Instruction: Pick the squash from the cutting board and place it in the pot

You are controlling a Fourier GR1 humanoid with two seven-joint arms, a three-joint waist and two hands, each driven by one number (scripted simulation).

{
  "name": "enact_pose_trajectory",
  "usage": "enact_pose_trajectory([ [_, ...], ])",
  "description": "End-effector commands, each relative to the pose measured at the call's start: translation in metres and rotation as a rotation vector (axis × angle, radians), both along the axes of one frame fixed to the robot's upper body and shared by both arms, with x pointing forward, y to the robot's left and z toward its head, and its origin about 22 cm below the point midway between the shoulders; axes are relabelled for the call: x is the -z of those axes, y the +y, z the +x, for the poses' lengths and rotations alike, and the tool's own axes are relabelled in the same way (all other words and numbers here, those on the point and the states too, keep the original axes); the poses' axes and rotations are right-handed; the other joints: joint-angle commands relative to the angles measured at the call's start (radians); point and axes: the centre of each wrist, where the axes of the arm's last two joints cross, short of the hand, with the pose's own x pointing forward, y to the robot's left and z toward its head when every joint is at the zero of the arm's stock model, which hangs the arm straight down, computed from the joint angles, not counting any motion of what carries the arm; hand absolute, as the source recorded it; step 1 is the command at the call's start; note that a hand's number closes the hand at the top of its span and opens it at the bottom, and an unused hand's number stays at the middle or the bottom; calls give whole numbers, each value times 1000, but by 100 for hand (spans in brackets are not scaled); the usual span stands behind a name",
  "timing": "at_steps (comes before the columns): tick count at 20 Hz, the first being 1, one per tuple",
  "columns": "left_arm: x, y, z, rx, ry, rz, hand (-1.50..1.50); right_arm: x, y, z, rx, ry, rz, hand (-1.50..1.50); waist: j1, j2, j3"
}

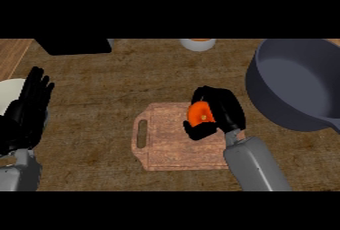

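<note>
The fingers [224,99] of the right hand [222,112] are curled over the orange squash [199,113], with the thumb coming up from below, so the squash sits enclosed in the grasp with only its orange face showing between them. The squash is over the right part of the cutting board [166,143], toward the board's far edge; whether it still touches the board or is already clear of it cannot be told from this steep view. Its long axis seems to run roughly from the near side of the desk [119,81] to the far side, along the fingers rather than across them, though the hand hides most of it. The pot [292,76] stands at the far right corner of the desk, to the right of and beyond the hand, its rim near the board's right edge and its handle pointing toward the near right. By my judgement the coming move is a lift and a carry rightward and away, and it turns on clearing that near rim; the stretch between hand and pot looks free. The left hand [30,105] rests at the desk's left edge, straight and relaxed, over a white plate [12,92], well apart from the squash.
</note>
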Motion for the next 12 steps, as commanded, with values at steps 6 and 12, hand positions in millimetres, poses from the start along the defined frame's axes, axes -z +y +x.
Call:
enact_pose_trajectory([
  [6,-1,-10,3,21,-14,0,0,-102,-32,-55,371,-369,152,150,21,13,0],
  [12,-14,-17,17,69,-31,-15,0,-119,-92,-67,520,-369,137,150,53,25,1],
])
